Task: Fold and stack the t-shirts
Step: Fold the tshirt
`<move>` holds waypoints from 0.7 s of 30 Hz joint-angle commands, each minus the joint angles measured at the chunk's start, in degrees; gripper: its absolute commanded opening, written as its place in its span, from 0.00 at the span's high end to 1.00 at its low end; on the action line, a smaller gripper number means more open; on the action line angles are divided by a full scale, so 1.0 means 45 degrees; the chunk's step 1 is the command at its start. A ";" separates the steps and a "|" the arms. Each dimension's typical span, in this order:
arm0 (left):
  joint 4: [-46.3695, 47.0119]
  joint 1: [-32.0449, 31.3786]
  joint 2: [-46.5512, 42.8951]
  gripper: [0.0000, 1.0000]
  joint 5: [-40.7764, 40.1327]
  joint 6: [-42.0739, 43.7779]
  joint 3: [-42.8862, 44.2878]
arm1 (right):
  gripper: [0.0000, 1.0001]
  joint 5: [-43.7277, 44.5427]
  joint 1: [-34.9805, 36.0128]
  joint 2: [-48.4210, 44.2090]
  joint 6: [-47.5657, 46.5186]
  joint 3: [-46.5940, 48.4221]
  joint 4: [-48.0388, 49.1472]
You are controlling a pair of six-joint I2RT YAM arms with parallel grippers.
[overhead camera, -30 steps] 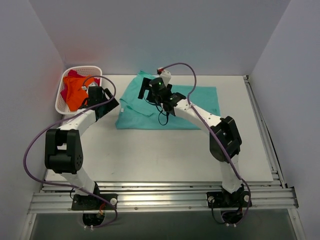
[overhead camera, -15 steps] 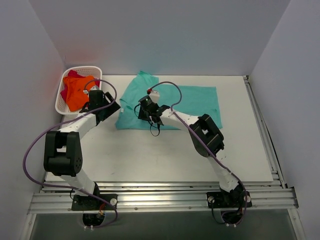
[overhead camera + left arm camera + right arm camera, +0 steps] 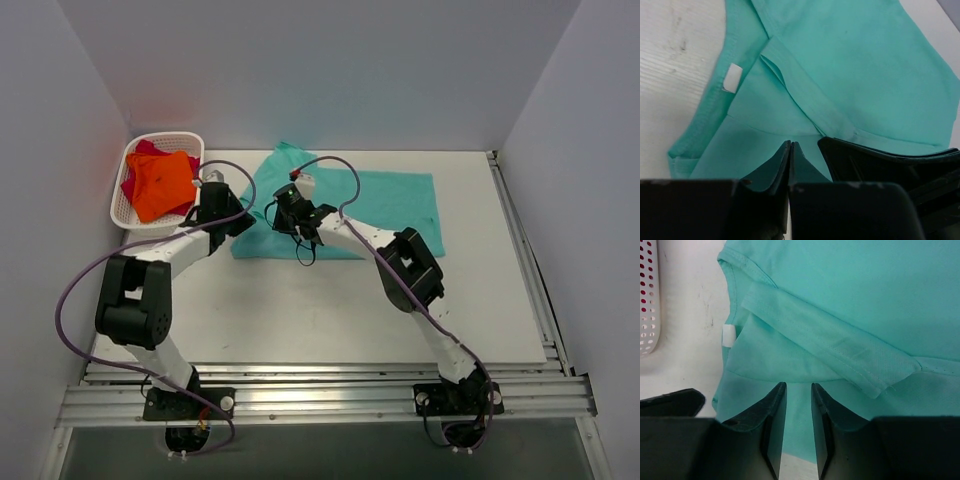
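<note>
Teal-green t-shirt (image 3: 390,200), flat at table centre-back: both arms newly moved to its collar end, left gripper (image 3: 790,147) now shut above the cloth, right gripper (image 3: 798,386) narrowed from wide to a slit, grip unconfirmed; first fold likely imminent.

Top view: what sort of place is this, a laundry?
Likely a robot test booth, not a laundry: blank walls box in a white table, and the left arm and right arm bolt to a metal rail.
</note>
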 commanded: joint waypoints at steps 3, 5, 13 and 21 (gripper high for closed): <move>0.1102 -0.0450 0.0970 0.98 0.0346 -0.0263 0.0118 | 0.81 -0.0158 -0.0190 0.0561 0.0092 0.0715 -0.0095; 0.1316 -0.0490 0.1205 0.98 0.0404 -0.0302 0.0079 | 0.89 -0.0236 -0.0228 0.0680 0.0131 0.0871 -0.0094; 0.1609 -0.0509 0.2200 0.98 0.0268 -0.0283 0.0117 | 1.00 -0.0432 -0.0248 0.1187 0.0112 0.1457 -0.0094; 0.1434 -0.0509 0.2924 0.98 0.0209 -0.0263 0.0254 | 1.00 -0.0686 -0.0385 0.1617 0.0151 0.2024 -0.0563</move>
